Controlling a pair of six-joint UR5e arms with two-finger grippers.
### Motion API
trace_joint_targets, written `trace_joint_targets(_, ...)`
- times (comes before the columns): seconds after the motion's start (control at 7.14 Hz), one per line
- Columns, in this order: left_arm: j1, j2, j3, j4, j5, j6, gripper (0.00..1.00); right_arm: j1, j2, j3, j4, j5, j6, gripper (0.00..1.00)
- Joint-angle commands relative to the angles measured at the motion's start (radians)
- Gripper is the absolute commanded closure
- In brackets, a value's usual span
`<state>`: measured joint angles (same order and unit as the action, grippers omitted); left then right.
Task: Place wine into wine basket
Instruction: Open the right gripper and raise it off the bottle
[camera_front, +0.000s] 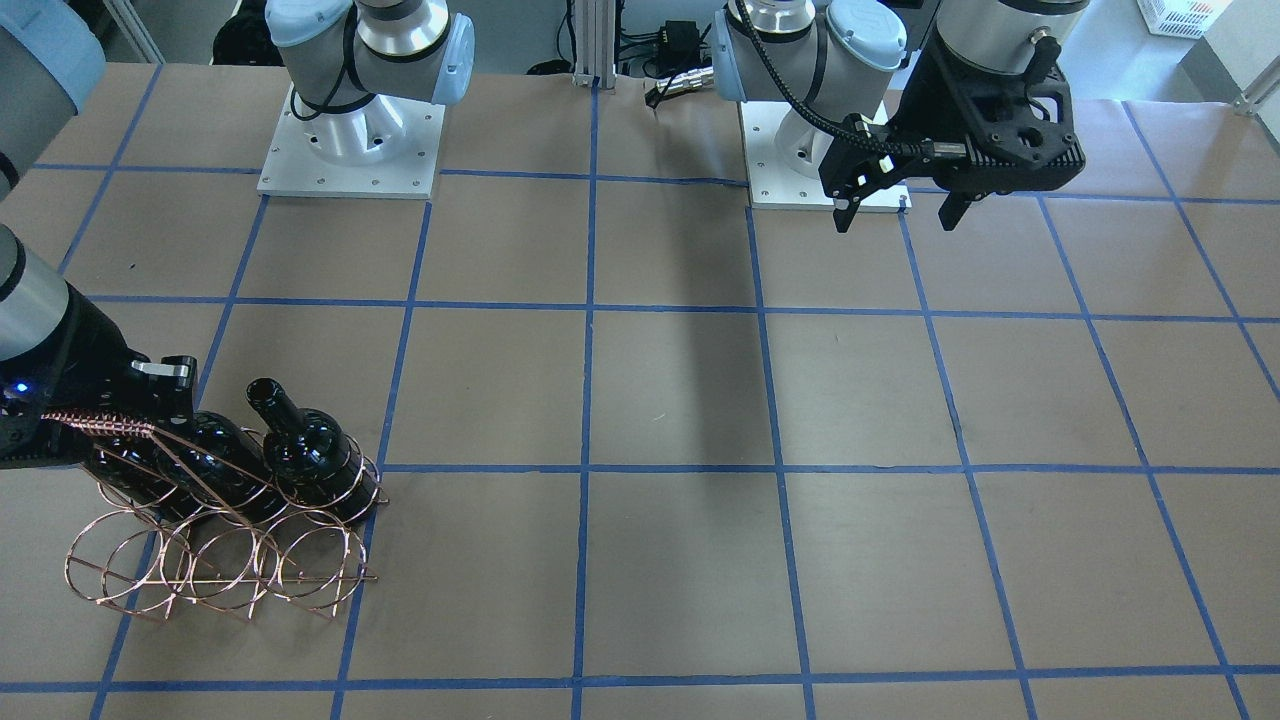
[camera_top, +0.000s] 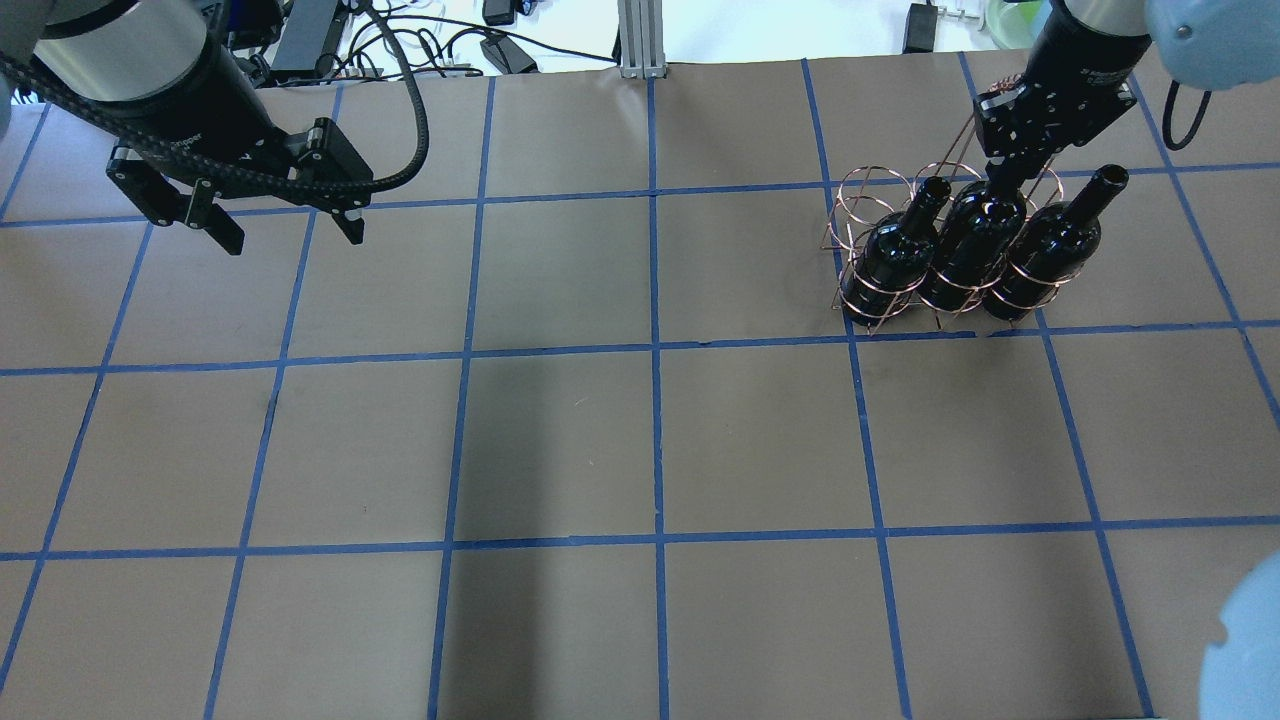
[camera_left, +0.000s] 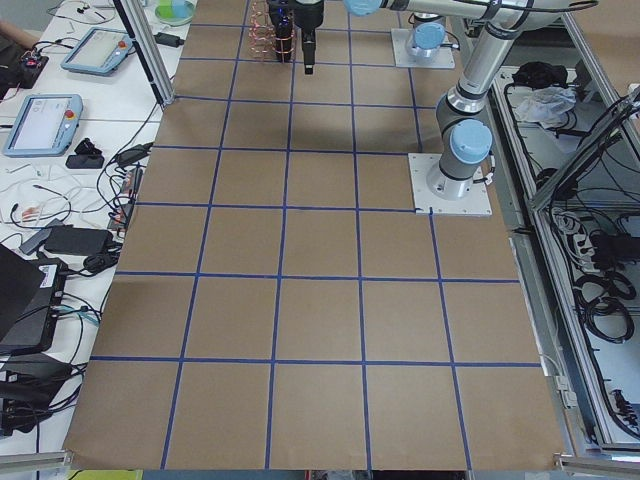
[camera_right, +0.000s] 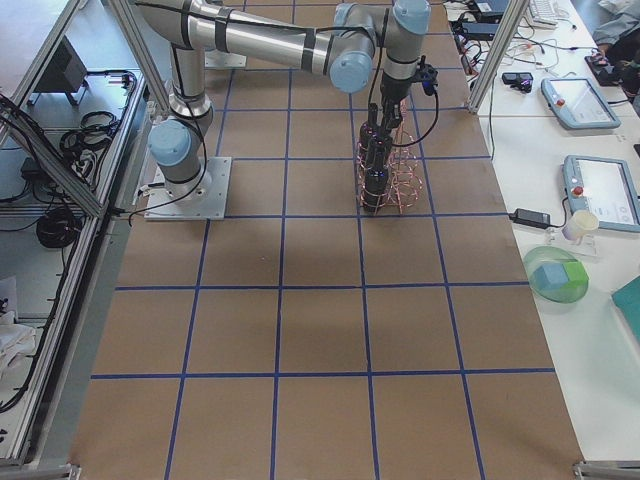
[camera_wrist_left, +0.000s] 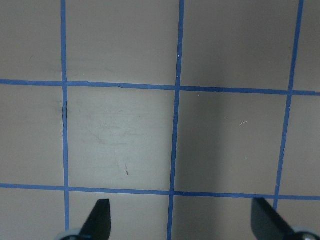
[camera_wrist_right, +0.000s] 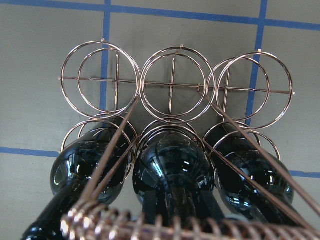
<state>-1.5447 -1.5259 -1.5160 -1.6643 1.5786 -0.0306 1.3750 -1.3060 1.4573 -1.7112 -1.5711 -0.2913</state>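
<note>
The copper wire wine basket (camera_top: 870, 185) stands at the far right of the table, at the near left in the front view (camera_front: 210, 565), and is also in the right wrist view (camera_wrist_right: 172, 82). Three near-black wine bottles lie tilted in its lower row of rings: left (camera_top: 890, 260), middle (camera_top: 965, 250), right (camera_top: 1050, 245). The other row of rings is empty. My right gripper (camera_top: 1000, 185) is shut on the basket's coiled handle (camera_wrist_right: 177, 215). My left gripper (camera_top: 295, 240) hangs open and empty over the far left of the table (camera_wrist_left: 181, 215).
Brown paper with a blue tape grid covers the table (camera_top: 640, 440). The two arm bases (camera_front: 350, 150) stand at the robot's edge. Cables and a metal post (camera_top: 635, 40) lie beyond the far edge. Tablets and cables lie on side benches (camera_right: 580, 100).
</note>
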Motion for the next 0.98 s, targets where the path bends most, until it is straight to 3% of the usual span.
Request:
trace_joint_targets(0.0,0.001,0.001,0.0,0.003,0.0,0.0,0.0,-0.001,0.001,0.006,-0.001,0.0,-0.002,0.86)
trace_joint_targets(0.14,0.0,0.001,0.0,0.003,0.0,0.0,0.0,-0.001,0.001,0.008,-0.001,-0.001,-0.003,0.23)
trace_joint_targets(0.28,0.0,0.001,-0.001,0.003,0.001,0.0,0.0,-0.001,0.001,0.008,0.002,-0.001,-0.002,0.0)
trace_joint_targets(0.84,0.0,0.001,-0.001,0.003,0.001,0.0,0.0,-0.002,-0.012,0.002,0.004,-0.003,0.003,0.0)
